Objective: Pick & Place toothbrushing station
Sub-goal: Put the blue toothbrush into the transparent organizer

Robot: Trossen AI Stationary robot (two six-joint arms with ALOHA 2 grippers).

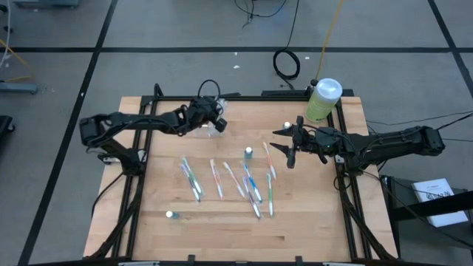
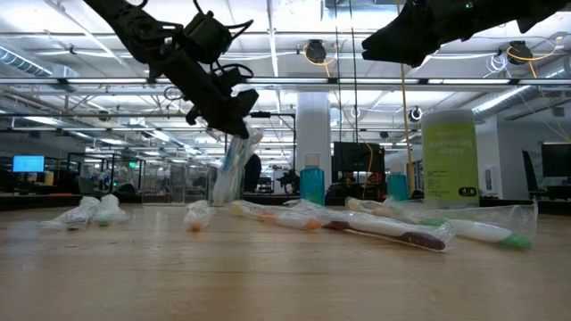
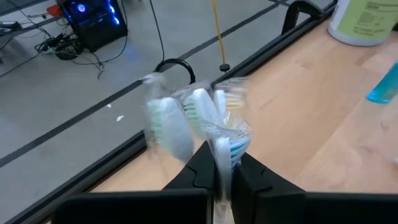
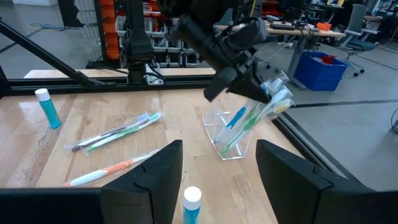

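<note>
My left hand (image 4: 252, 84) pinches a wrapped toothbrush (image 3: 222, 155) over the clear toothbrushing station (image 4: 231, 134); right hand (image 1: 284, 145) spread. Pale wooden counter (image 1: 310, 222), workshop behind.

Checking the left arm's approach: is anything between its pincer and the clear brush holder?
Nothing visible. The left pincer is right above the clear holder, shut on a wrapped toothbrush that leans into it with other brushes.
</note>
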